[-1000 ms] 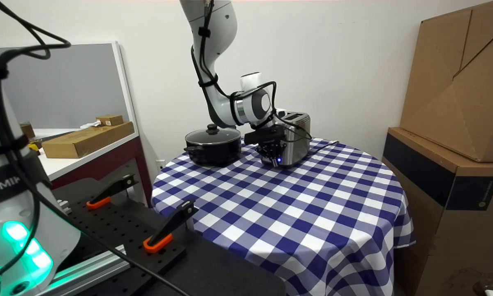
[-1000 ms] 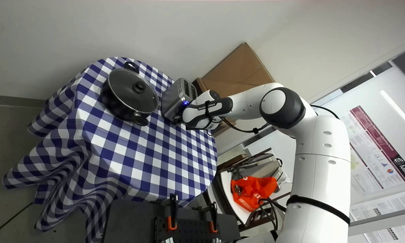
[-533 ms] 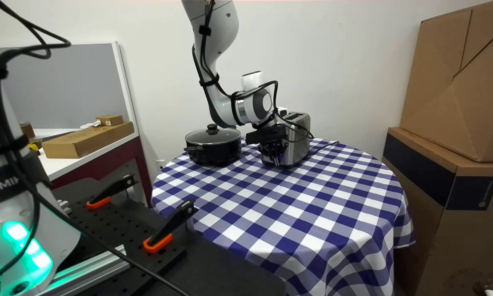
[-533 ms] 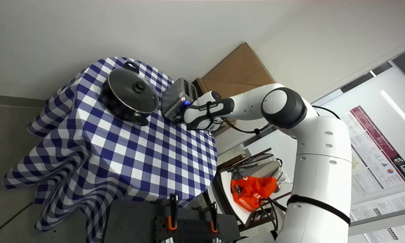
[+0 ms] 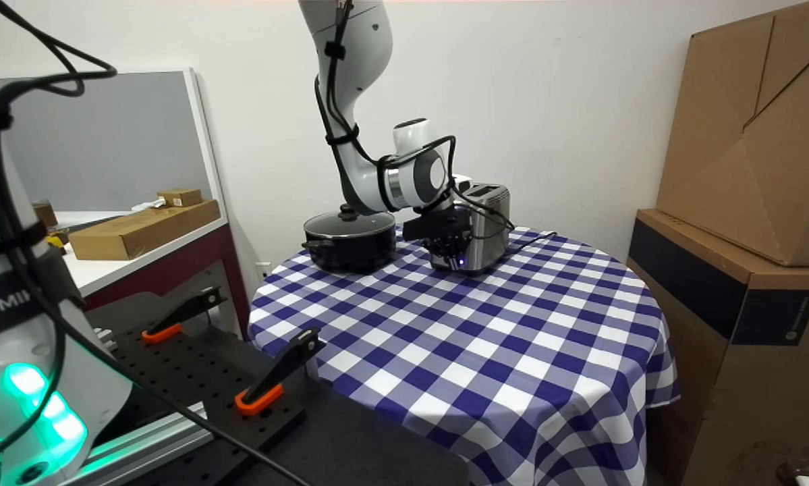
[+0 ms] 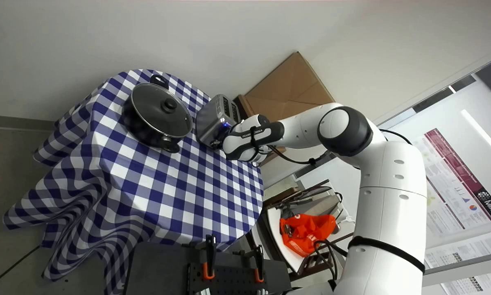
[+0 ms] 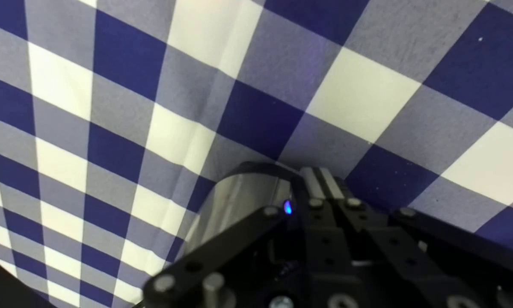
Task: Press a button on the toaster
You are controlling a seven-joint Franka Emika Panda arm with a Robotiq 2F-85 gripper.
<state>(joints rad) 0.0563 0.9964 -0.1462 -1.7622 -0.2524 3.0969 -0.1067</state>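
Note:
The shiny silver toaster (image 5: 493, 233) stands at the back of the checkered table, its dark slots on top. It also shows in an exterior view (image 6: 209, 119) and at the lower middle of the wrist view (image 7: 243, 192). My gripper (image 7: 322, 183) is shut and holds nothing. Its fingertips point down, low beside the toaster's front end; I cannot tell whether they touch it. In an exterior view the gripper (image 5: 454, 263) covers part of that end. A small blue light (image 7: 287, 207) shows beside the near finger; I cannot tell whether it is a button or a reflection. The toaster's buttons are hidden.
A black lidded pot (image 5: 350, 248) stands beside the toaster and the arm; it also shows in an exterior view (image 6: 157, 110). A checkered cloth (image 5: 485, 351) covers the round table. Large cardboard boxes (image 5: 748, 169) stand beside the table. A black cord lies behind the toaster.
My wrist has barely moved. The blue light by the fingers dimmed and shows again. The toaster and pot have not visibly moved.

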